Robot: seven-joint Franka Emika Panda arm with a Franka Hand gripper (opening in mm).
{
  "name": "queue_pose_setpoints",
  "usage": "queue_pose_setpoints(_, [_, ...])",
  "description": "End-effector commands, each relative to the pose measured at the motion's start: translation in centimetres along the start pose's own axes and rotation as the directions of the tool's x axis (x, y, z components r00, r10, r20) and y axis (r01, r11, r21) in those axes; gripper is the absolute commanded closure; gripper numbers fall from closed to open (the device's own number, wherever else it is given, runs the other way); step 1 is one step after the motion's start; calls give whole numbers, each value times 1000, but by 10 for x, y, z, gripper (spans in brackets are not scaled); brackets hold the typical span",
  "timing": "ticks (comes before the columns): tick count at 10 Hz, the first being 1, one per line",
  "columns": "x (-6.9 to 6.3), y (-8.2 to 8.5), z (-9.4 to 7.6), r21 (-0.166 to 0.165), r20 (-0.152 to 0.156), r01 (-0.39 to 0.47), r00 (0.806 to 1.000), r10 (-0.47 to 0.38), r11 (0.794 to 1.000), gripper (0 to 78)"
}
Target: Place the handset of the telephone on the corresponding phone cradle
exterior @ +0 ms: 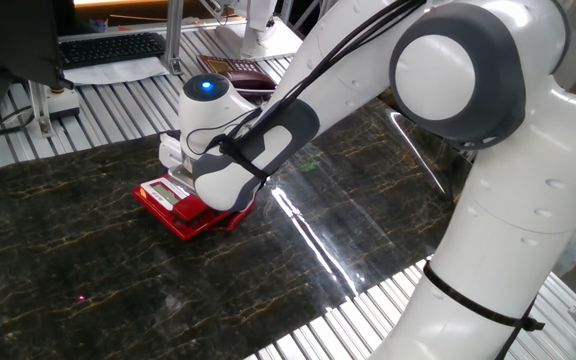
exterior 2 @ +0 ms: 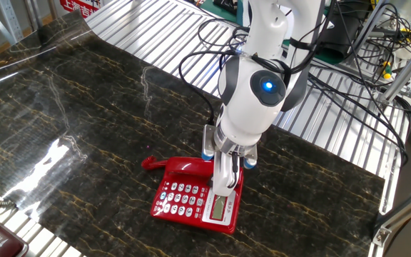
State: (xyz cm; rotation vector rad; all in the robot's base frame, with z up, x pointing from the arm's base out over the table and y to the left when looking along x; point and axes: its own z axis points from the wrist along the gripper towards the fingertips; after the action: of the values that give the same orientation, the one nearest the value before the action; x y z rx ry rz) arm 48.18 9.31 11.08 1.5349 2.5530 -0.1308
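The handset [exterior 2: 179,165] lying along the far edge of the telephone [exterior 2: 191,203], we see the gripper [exterior 2: 223,187] low over the display — jaw state we cannot tell — dark marble table [exterior 2: 63,128].

We see bare dark tabletop [exterior 2: 84,121] open on every side of the telephone [exterior 2: 191,200]. Above its display end, the gripper [exterior 2: 223,187] and arm block access.

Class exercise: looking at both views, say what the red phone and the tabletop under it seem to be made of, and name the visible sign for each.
The phone: probably moulded plastic, glossy; its red shell is uniform and smooth-edged, with pale raised keys.
The tabletop: looks like polished dark stone, or a marble-patterned laminate; gold veining runs through it and it mirrors bright light. The pictures cannot settle which.
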Motion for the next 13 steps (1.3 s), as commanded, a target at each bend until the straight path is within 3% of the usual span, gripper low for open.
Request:
queue_pose_setpoints(1, [-1, 1, -1, -5, 4, -1, 1000, 1, 1000, 764])
queue_pose_setpoints(13, [-1, 1, -1, -11, 4, -12, 1000, 12, 1000, 764])
